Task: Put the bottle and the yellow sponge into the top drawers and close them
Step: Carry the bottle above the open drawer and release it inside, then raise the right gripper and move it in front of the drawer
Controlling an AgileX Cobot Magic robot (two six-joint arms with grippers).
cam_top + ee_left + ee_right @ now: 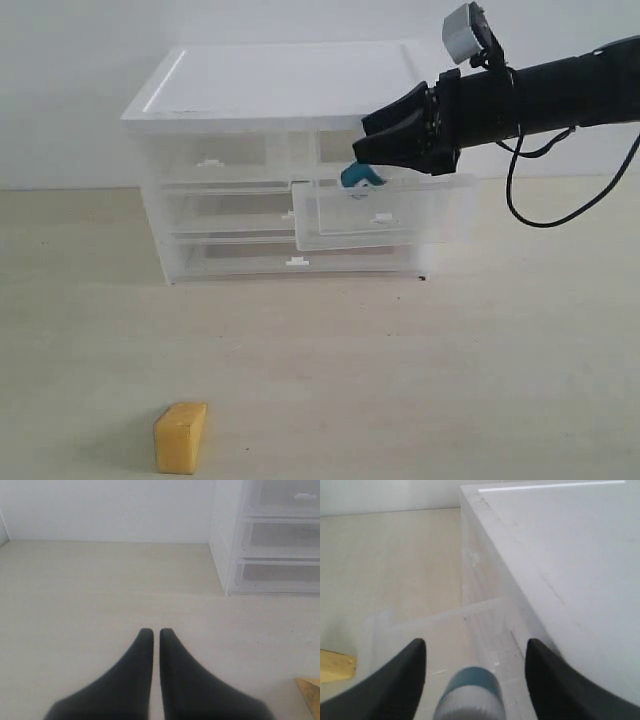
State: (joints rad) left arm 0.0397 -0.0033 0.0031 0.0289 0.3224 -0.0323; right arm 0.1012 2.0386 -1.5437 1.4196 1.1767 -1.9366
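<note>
The bottle (360,178), white with a teal label, sits just under my right gripper (360,140), over the pulled-out right top drawer (385,215). In the right wrist view the bottle (472,690) lies between the spread fingers of the right gripper (476,642), with a gap on each side, so that gripper is open. The left top drawer (210,162) is pushed in. The yellow sponge (181,437) lies on the table near the front left, apart from both grippers. My left gripper (156,631) is shut and empty above bare table, the sponge (311,692) at the frame edge.
The white-roofed cabinet (280,80) stands at the back of the pale wooden table (450,380). Two full-width drawers (297,262) below are shut. The open drawer juts forward beyond the cabinet front. A black cable (520,205) hangs from the right arm.
</note>
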